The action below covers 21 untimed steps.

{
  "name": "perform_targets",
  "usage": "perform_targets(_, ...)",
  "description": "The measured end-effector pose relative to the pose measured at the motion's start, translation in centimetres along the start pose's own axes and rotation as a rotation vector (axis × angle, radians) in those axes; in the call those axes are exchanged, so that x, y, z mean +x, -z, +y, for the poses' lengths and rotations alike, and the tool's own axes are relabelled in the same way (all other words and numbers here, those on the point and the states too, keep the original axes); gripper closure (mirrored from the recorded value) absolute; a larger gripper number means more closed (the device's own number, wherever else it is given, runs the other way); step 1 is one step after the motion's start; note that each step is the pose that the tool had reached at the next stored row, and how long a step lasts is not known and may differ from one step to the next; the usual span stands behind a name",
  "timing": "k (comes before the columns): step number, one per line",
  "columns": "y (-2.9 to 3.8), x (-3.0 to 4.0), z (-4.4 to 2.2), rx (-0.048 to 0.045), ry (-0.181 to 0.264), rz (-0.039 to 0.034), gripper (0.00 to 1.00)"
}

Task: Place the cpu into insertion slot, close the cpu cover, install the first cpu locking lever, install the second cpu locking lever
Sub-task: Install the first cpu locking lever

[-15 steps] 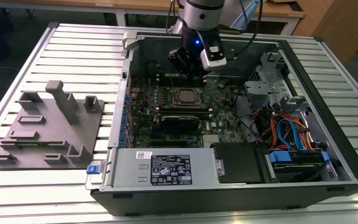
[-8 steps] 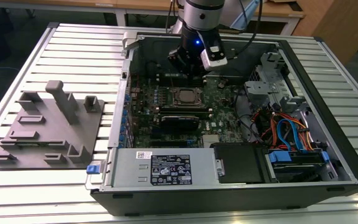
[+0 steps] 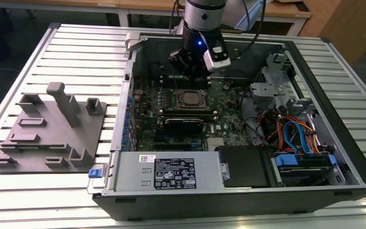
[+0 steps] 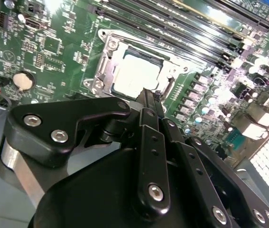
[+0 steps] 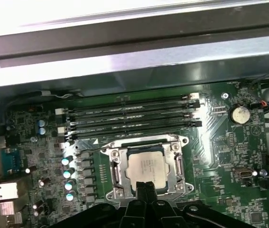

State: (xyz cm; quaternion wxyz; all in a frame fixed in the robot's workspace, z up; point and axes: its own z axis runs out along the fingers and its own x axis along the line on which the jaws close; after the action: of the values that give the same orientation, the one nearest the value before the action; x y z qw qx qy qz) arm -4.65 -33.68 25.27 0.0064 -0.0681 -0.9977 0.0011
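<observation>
While the exterior view has the cpu (image 3: 188, 99) lying flat, top up, in the insertion slot (image 3: 176, 100) mid-motherboard (image 3: 224, 124), the second wrist view shows the gripper (image 4: 149, 95) pinched closed, empty, at the chip's edge. First wrist view: it's square, no long axis, edges parallel to the memory slots (image 5: 134, 116).

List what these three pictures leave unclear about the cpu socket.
First wrist view: the hand covers the cover's near edge, so any latch there is hidden.
Second wrist view: the hand hides one corner of the cpu and whatever it touches.
Exterior view: the socket is too small to show whether its cover is clamped; the arm hides part of the board.
</observation>
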Motion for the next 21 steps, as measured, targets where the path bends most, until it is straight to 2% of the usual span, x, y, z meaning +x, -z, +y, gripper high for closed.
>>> perform_targets(8,-0.02,1.4,-0.19,-0.0006,0.001,-0.0046,0.9)
perform_targets(13,-0.03,1.75,-0.24,-0.0008,0.001,-0.0056,0.9)
perform_targets(21,-0.02,1.84,-0.25,-0.0008,0.001,-0.0057,0.9)
